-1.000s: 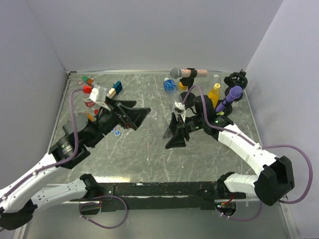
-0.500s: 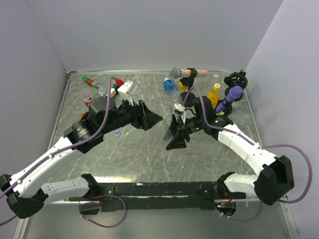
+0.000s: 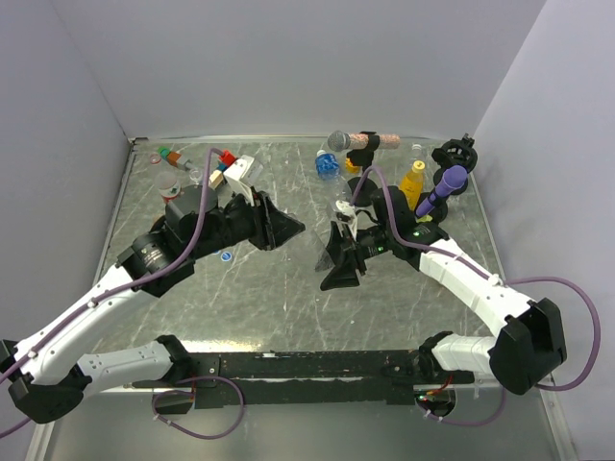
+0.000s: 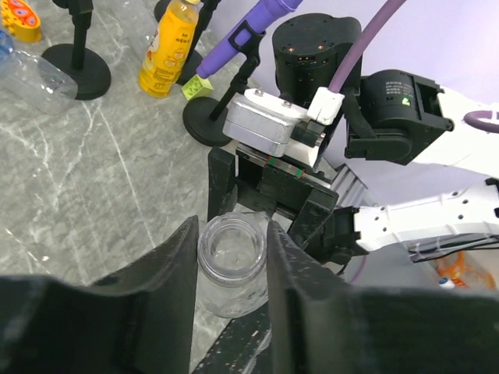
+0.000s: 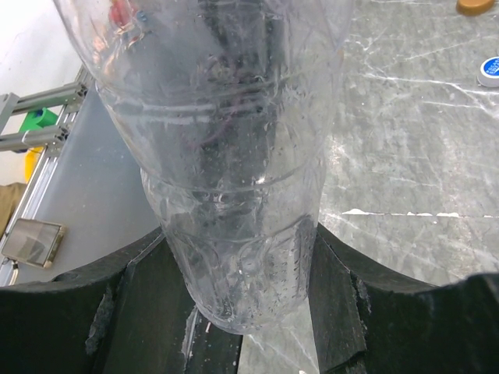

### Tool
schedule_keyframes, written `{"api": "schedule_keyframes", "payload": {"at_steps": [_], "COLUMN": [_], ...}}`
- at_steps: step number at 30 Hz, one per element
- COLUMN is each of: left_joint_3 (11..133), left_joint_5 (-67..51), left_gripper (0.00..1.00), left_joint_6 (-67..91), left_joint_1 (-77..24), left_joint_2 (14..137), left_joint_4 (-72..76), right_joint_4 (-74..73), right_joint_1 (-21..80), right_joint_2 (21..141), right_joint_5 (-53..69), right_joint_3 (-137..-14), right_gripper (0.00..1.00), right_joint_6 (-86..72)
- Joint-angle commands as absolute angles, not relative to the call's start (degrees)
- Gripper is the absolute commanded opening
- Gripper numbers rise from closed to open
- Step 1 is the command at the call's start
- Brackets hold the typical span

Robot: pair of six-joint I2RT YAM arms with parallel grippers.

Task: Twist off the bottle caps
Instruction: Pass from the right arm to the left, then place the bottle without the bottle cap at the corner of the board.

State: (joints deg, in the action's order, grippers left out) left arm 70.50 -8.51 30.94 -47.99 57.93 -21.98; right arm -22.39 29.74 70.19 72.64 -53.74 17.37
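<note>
Left gripper (image 4: 231, 227) swung in, clasping the clear bottle (image 4: 231, 273), base hidden.

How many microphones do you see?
2: a grey-headed microphone at the far middle, and a purple microphone on a stand at the far right. Others may hide behind the arms.

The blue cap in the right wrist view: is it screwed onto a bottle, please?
No, the blue cap lies loose on the table, well apart from the clear bottle.
</note>
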Motion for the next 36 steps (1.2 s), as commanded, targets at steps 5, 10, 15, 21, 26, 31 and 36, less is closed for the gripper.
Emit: {"api": "schedule_keyframes", "payload": {"at_steps": [5, 10, 15, 21, 26, 31, 36], "left_joint_3": [73.1, 71.0, 66.6, 60.8, 58.4, 59.3, 56.3], "left_joint_5": [-9.2, -5.1, 2.5, 19.7, 32.6, 34.5, 21.0], "left_gripper": [0.01, 0.01, 0.01, 0.01, 0.01, 0.01, 0.01], "left_joint_6": [28.4, 27.0, 26.1, 26.2, 23.0, 17.1, 14.2], "left_joint_1": [-47.6, -47.5, -47.5, -47.5, -46.3, -38.3, -22.7], "left_joint_2": [57.1, 53.9, 50.1, 44.4, 43.2, 46.4, 50.1], "left_joint_4": [-23.8, -26.5, -31.8, -34.4, -31.9, -27.7, -22.3], "right_joint_4": [-21.8, -22.0, -21.6, -23.0, -22.2, -23.3, -23.0], "right_joint_1": [29.7, 29.6, 28.4, 23.5, 21.8, 21.6, 21.7], "right_joint_2": [70.2, 70.0, 68.9, 67.9, 67.1, 68.2, 68.0], "right_joint_5": [73.8, 70.8, 66.3, 64.0, 65.7, 65.9, 66.0], "right_joint_3": [-56.5, -56.4, -56.0, -55.9, -54.6, -54.9, -54.7], "right_gripper": [0.32, 0.94, 0.99, 0.99, 0.99, 0.99, 0.99], "right_joint_6": [19.6, 19.6, 19.9, 21.6, 22.1, 22.8, 22.9]}}
